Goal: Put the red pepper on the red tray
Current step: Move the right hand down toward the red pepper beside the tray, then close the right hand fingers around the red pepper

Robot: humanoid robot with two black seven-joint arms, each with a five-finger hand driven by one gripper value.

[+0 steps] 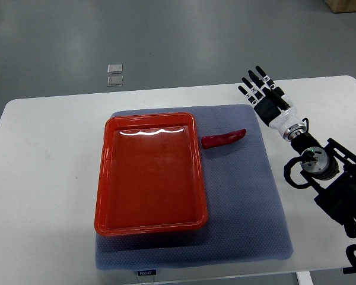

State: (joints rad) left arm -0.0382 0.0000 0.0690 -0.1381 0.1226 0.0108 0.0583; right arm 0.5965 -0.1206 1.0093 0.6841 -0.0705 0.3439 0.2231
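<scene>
A red pepper point(223, 139) lies on the blue-grey mat point(243, 196), just right of the red tray's upper right corner and not on the tray. The red tray point(105, 172) sits empty on the mat's left part. My right hand point(262, 90) hovers up and to the right of the pepper, near the table's far edge, fingers spread and holding nothing. Its arm comes in from the lower right. The left arm does not show.
The mat lies on a white table point(47, 178). Two small clear squares point(114, 74) sit on the grey floor beyond the table's far edge. A cardboard box corner point(347, 5) shows at the top right.
</scene>
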